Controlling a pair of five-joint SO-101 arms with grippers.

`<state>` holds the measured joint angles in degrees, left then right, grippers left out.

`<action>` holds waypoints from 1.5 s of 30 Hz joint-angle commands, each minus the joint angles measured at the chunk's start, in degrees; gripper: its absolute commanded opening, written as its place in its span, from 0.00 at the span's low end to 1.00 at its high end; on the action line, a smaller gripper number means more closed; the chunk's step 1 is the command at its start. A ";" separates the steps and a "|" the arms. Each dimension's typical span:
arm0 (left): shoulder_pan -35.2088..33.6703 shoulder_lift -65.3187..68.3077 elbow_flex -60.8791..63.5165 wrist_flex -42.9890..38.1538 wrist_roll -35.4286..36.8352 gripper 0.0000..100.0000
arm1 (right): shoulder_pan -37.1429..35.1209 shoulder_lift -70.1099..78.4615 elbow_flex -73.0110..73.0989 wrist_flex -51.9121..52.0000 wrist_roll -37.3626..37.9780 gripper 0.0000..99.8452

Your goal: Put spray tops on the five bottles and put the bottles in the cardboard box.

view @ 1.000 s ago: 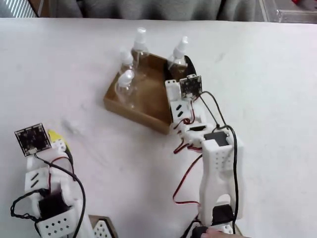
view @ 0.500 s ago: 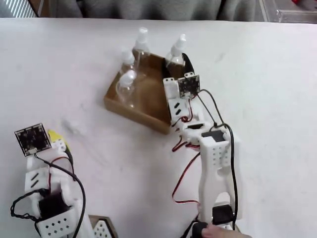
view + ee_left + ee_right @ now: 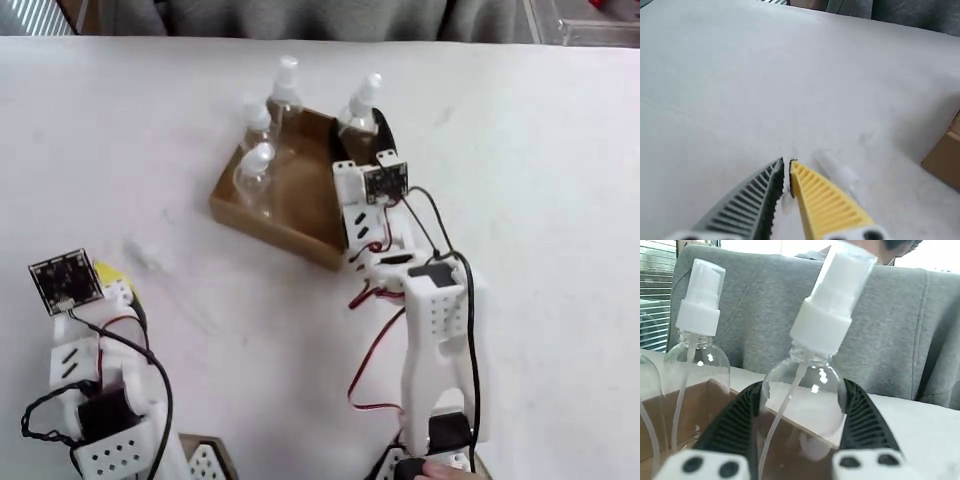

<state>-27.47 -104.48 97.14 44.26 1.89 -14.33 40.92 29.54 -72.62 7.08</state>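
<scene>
Clear bottles (image 3: 255,168), white spray tops (image 3: 287,68), three upright in cardboard box (image 3: 272,226), fourth bottle (image 3: 805,400) tilted

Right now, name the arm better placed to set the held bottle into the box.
Right. The right gripper holds the bottle at the cardboard box's far corner; the left gripper is shut and empty by a spray top on the table, off the box.

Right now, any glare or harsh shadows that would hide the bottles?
Right wrist view: small glints on the gripped bottle, which stands out against the grey cloth. High view: boxed bottles pale against the bright table, shadows soft. Left wrist view: table evenly lit, no glare.
</scene>
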 commanded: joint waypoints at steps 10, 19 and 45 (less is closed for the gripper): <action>-0.31 -0.57 -0.18 -1.49 0.44 0.03 | -0.57 -4.09 1.05 -0.84 0.62 0.01; -0.31 -0.57 -0.18 -1.49 0.44 0.03 | -1.01 -3.65 -0.26 4.00 0.62 0.01; -0.40 -0.57 -0.18 -1.67 0.35 0.03 | -1.80 -3.65 -0.26 7.69 0.62 0.17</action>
<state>-27.47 -104.48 97.14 44.18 1.89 -14.68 39.43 30.68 -65.49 7.08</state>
